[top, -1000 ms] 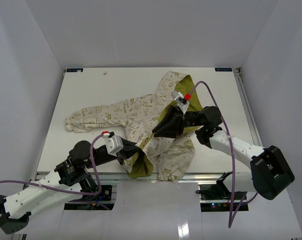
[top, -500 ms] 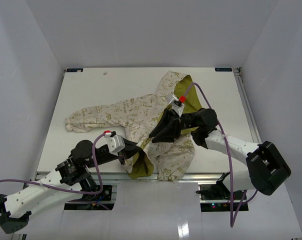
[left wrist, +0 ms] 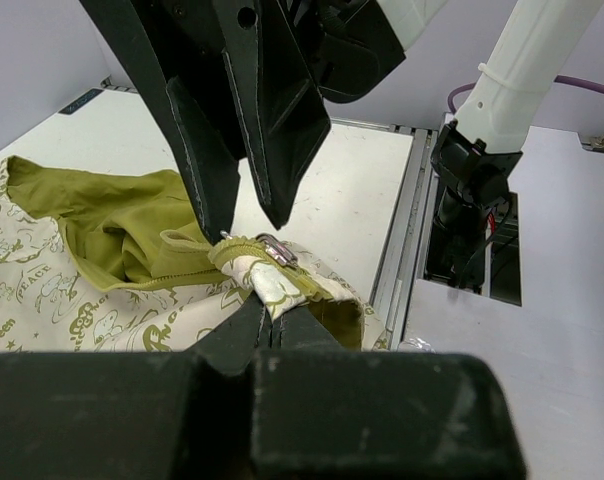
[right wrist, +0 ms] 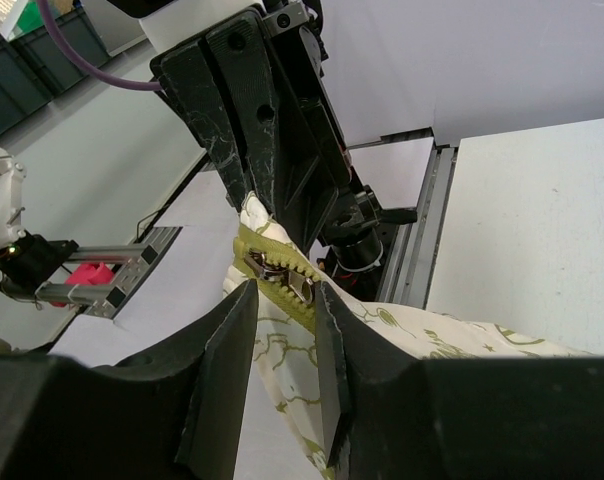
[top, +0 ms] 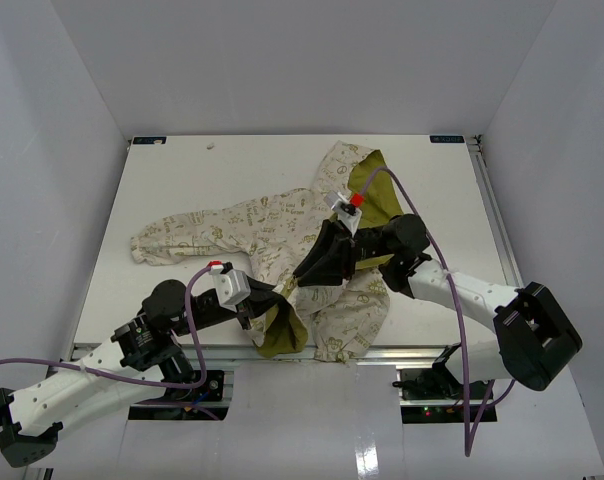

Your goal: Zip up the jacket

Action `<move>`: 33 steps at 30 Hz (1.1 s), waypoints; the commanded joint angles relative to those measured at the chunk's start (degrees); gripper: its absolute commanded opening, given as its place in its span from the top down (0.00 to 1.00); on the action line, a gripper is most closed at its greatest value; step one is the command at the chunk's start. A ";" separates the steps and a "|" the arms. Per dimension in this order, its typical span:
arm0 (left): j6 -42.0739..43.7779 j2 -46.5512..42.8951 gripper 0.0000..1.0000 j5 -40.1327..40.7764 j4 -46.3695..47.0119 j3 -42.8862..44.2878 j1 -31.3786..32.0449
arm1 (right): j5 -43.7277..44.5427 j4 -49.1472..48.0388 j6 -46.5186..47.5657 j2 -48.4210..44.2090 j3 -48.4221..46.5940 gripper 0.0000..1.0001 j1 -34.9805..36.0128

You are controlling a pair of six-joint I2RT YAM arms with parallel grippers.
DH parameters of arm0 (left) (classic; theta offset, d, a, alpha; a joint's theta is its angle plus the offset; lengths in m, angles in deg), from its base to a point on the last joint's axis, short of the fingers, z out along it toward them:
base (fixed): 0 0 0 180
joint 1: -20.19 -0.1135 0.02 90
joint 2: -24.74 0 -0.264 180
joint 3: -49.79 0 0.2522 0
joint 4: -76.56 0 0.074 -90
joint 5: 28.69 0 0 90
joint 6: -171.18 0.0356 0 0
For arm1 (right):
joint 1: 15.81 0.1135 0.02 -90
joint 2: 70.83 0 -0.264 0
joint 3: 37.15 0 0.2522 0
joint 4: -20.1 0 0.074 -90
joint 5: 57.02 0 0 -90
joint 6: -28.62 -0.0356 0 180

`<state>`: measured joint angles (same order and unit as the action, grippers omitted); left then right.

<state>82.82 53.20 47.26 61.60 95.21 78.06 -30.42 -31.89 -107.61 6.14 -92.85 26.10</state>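
Left gripper [left wrist: 267,312] pinches the jacket [top: 267,225] tight at its bottom zipper end, low centre of the overhead view. Right gripper [right wrist: 282,290], jaws partly apart, straddles the zipper slider [right wrist: 272,268] just beside it; the rest spreads up and left.

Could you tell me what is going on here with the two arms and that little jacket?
The two arms are at work zipping up the jacket, which lies on the table with its green lining showing. The left gripper is shut on the bottom end of the zipper. The right gripper is at that same end, its jaws parted on either side of the zipper right by the slider. The front is not yet zipped.
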 commanded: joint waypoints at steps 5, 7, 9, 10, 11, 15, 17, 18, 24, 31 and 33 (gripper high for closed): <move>-0.06 0.74 1.00 -0.04 2.43 1.74 0.23 | 0.79 2.91 4.08 -1.18 -2.94 0.74 2.18; 0.02 0.97 1.00 -0.01 2.34 1.91 0.23 | 0.82 2.82 4.13 -1.38 -2.97 0.76 2.21; 0.06 1.00 1.00 0.10 2.34 1.97 0.23 | 0.91 2.74 4.13 -1.65 -2.83 0.79 2.21; 0.09 1.04 1.00 0.14 2.34 1.93 0.23 | 0.91 2.73 4.13 -1.88 -2.86 0.80 2.21; 0.09 1.03 1.00 0.19 2.34 1.89 0.23 | 0.96 2.79 4.13 -2.08 -2.94 0.83 2.21; 0.05 0.97 1.00 0.47 2.19 1.91 0.23 | 1.30 3.06 4.26 -2.56 -3.21 0.91 2.23; 0.03 1.05 1.00 0.59 2.16 1.91 0.23 | 1.42 3.09 4.54 -2.69 -3.08 0.92 2.21; 0.03 0.99 1.00 0.60 2.16 1.91 0.23 | 2.02 3.12 4.68 -3.00 -2.84 0.92 2.21; -0.16 0.39 1.00 -0.18 1.99 2.35 0.23 | 6.31 7.58 10.27 -5.00 -1.56 0.92 2.00; -0.33 -1.58 1.00 -1.35 1.72 2.00 0.23 | 10.70 11.11 13.18 -4.72 -0.77 0.92 1.06; -0.33 -1.93 1.00 -1.75 1.64 1.91 0.23 | 11.62 11.72 13.30 -4.53 -0.61 0.92 0.75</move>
<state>82.83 52.83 47.45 61.71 95.32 78.06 -23.47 -21.26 -97.10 2.36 -93.47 27.83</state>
